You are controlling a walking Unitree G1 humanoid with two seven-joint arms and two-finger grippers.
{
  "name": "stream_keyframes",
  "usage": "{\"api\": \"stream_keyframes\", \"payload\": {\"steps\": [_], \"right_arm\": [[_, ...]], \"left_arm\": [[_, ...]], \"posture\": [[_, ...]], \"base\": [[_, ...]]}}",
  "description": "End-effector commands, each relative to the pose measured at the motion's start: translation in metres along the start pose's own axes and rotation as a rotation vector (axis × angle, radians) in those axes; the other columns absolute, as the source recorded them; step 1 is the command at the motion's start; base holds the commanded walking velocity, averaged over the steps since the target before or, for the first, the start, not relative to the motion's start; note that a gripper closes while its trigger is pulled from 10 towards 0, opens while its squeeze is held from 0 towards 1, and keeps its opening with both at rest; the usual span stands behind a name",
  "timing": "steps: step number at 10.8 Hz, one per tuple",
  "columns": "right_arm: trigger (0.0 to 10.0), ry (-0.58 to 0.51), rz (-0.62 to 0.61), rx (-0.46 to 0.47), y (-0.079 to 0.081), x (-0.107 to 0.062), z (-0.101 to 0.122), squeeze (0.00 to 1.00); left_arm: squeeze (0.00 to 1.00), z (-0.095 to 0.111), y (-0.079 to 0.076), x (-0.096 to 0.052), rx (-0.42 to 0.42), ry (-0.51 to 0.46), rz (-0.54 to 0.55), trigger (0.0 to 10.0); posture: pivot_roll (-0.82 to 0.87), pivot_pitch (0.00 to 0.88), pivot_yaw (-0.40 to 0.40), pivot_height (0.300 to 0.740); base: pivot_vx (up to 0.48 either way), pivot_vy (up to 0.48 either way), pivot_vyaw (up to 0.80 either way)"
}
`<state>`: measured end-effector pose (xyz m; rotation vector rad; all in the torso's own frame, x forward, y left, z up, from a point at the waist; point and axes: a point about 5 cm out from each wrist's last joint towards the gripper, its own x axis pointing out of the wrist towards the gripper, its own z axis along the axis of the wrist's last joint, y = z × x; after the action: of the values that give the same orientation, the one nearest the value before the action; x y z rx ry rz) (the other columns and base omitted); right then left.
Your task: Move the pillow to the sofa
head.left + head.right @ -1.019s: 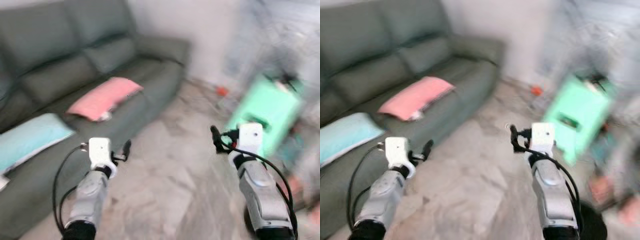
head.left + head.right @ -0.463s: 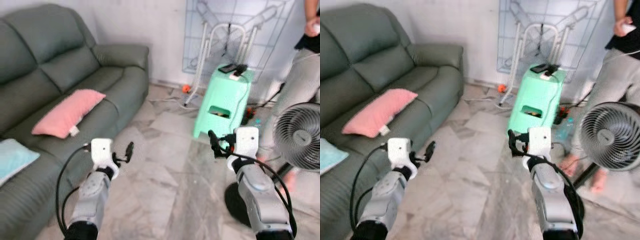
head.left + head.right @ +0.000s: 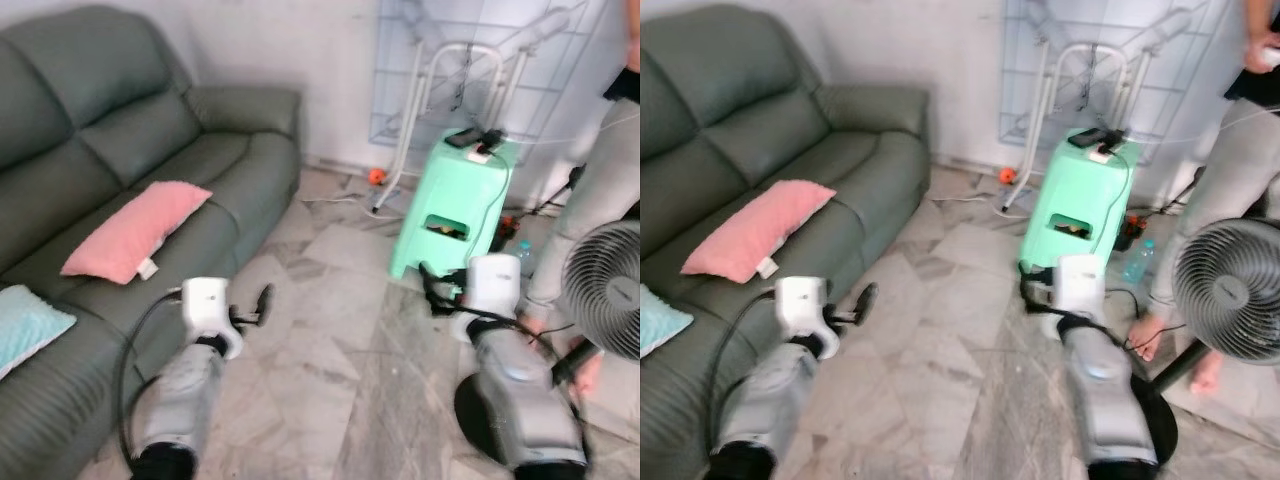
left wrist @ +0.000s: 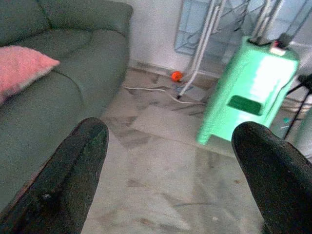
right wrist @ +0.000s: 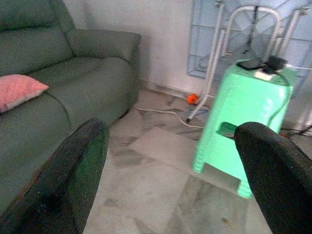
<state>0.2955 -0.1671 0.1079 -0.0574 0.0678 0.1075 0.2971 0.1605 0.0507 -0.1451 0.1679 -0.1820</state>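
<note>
1. The pink pillow (image 3: 135, 230) is a soft oblong cushion with a small white tag at its near corner. It lies flat on the sofa's seat cushion, lengthwise along the sofa.
2. The sofa (image 3: 190, 135) is dark grey-green, with padded backrests and a rounded armrest, standing against the white wall.

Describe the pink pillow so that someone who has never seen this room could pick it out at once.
Start at the dark green sofa along the robot's left. On its seat, near the front edge, lies the pink pillow, oblong, with a small white tag at its near corner. Its only neighbour on the seat is a light blue cushion further along, so colour alone settles it.
</note>
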Motion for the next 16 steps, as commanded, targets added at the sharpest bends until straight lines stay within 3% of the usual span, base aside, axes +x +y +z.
{"api": "stream_keyframes", "payload": {"steps": [1,16], "right_arm": [[10.0,-0.009,-0.018,-0.013,-0.0073,0.0001,0.0027,0.0],[10.0,0.003,-0.009,-0.012,-0.0051,-0.0028,-0.0008,0.0]], "left_arm": [[0.0,0.0053,-0.0064,0.0043,0.002,-0.015,-0.031,10.0],[0.0,0.0033,-0.0085,0.003,-0.005,-0.005,-0.04,10.0]], "posture": [[-0.28,0.0,0.034,0.74],[-0.29,0.0,0.035,0.74]], "base": [[0.458,0.0,0.0],[0.455,0.0,0.0]]}}
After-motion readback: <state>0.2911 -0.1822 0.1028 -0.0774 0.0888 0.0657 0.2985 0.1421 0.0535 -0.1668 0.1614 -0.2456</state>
